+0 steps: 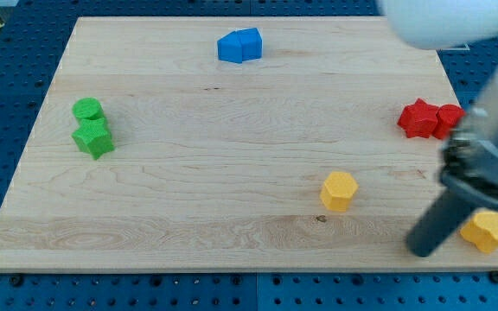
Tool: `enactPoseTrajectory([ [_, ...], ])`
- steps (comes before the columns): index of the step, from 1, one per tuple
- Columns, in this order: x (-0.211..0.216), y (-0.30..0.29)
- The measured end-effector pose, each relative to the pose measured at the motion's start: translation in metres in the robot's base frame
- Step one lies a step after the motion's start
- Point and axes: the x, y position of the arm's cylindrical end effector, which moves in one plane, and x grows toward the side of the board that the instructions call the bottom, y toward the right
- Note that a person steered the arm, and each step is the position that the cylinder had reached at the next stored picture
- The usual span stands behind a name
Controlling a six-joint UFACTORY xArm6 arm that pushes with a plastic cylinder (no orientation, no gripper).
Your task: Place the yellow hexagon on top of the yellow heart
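A yellow hexagon (pixel 339 190) lies on the wooden board (pixel 188 173), right of the middle and towards the view's bottom. A second yellow block (pixel 486 231), apparently the heart, lies at the board's bottom right corner, partly hidden by the rod. My tip (pixel 421 251) rests on the board between the two yellow blocks, just left of the heart and well to the right of and below the hexagon. It touches neither that I can see.
Two blue blocks (pixel 239 45) sit together at the view's top centre. A green round block (pixel 86 110) and a green star (pixel 93 138) sit at the left. Two red blocks (pixel 430 118) sit at the right edge. The arm's body (pixel 491 147) overhangs the right side.
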Motion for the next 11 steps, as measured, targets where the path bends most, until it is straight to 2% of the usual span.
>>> enactPoseTrajectory([
  [1, -0.002, -0.09],
  [2, -0.037, -0.14],
  [3, -0.061, -0.122],
  [5, -0.045, -0.011],
  [6, -0.046, -0.018],
  [7, -0.072, -0.055],
  [8, -0.087, -0.029],
  [10, -0.055, 0.046],
  [11, -0.06, 0.042],
])
